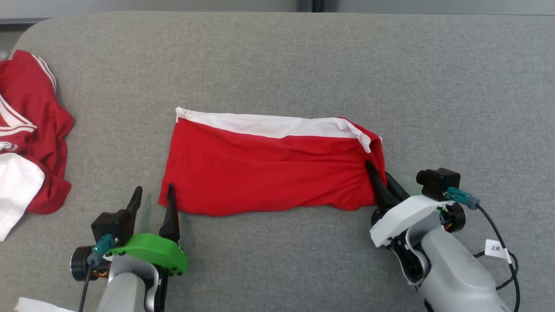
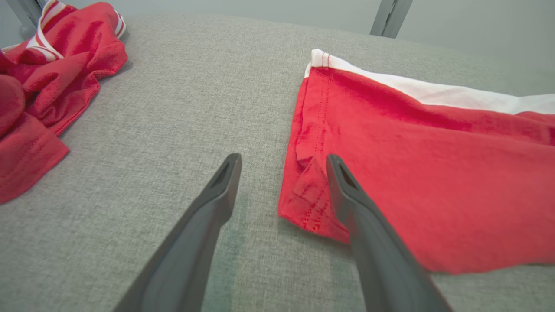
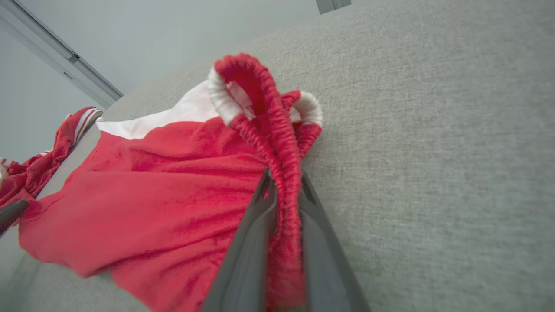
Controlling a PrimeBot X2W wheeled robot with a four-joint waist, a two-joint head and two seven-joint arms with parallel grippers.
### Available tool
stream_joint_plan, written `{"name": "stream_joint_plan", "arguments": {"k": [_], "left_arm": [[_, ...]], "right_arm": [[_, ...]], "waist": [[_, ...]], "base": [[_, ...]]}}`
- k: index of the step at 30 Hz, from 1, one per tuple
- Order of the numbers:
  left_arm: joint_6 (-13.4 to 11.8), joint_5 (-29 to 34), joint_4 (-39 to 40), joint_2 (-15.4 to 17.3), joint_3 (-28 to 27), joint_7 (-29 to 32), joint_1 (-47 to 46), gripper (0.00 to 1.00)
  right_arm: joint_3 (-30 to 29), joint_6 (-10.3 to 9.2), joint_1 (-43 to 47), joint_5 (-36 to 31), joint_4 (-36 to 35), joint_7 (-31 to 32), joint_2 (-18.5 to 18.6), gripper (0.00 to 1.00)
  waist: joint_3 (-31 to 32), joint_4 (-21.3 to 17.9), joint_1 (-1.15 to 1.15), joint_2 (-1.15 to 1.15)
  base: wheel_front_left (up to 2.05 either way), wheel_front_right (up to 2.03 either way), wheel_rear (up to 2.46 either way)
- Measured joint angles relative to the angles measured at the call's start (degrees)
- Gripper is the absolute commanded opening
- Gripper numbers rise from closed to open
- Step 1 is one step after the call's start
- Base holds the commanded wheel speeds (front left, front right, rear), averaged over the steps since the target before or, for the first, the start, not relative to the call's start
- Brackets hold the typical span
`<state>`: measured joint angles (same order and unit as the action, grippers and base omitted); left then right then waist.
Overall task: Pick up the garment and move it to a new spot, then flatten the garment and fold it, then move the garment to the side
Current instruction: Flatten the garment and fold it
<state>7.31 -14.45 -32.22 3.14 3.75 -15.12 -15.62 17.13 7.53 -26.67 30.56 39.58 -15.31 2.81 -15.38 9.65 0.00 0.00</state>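
I see the garment (image 1: 269, 169), soft red knit with a white band, lying as a long flat strip mid-table (image 1: 303, 56) on coarse grey weave. My right gripper (image 3: 284, 175) pinches its ribbed elastic waistband (image 3: 277, 130) at 3 o'clock. My left gripper (image 1: 155, 188) gapes wide at 7 o'clock, straddling the stitched hem corner. A crumpled red pile (image 1: 30, 130) at 9 o'clock is cut off.

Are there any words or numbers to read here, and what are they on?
"2" with a star-like mark after it: on the small white tag on the black cable.
No writing to be seen on the red garment or the red and white clothes pile.
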Motion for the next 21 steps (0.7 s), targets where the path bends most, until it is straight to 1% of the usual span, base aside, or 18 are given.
{"name": "stream_joint_plan", "arguments": {"k": [4,6,11,14,16,19,21], "left_arm": [[0.0,0.2,0.5,-0.1,0.2,0.0,0.1,1.00],[0.0,0.3,0.8,-0.1,0.3,0.0,0.2,1.00],[0.0,0.3,0.9,-0.1,1.1,0.0,1.0,1.00],[0.0,0.3,1.1,-0.1,1.5,0.0,1.0,1.00],[0.0,0.3,1.2,-0.1,1.6,0.0,1.0,1.00],[0.0,0.3,1.1,-0.1,2.0,0.0,1.0,1.00],[0.0,0.2,1.0,-0.1,2.3,0.0,1.2,1.00]], "right_arm": [[-3.8,0.02,0.3,-0.7,-0.5,0.1,-0.5,0.00],[-6.7,0.02,0.7,-1.9,-0.7,0.2,-0.2,0.00],[-15.4,0.01,1.6,-7.6,-1.6,0.2,-0.1,0.00],[-20.3,0.01,1.7,-10.5,-2.5,0.2,1.0,0.00],[-22.9,0.00,1.7,-12.3,-3.1,0.2,2.4,0.00],[-24.6,0.00,1.6,-14.2,-3.6,0.2,3.3,0.00],[-23.9,0.00,1.3,-15.0,-3.9,0.2,3.1,0.00]], "waist": [[0.1,-0.9,0.00,0.00],[0.2,-1.5,0.00,0.00],[0.4,-3.2,0.00,0.00],[0.6,-4.2,0.00,0.00],[0.7,-4.7,0.00,0.00],[0.9,-5.2,0.00,0.00],[1.2,-5.3,0.00,0.00]], "base": [[0.00,0.00,0.00],[0.00,0.00,0.00],[0.00,0.00,0.00],[0.00,0.00,0.00],[0.00,0.00,0.00],[0.00,0.00,0.00],[0.00,0.00,0.00]]}}
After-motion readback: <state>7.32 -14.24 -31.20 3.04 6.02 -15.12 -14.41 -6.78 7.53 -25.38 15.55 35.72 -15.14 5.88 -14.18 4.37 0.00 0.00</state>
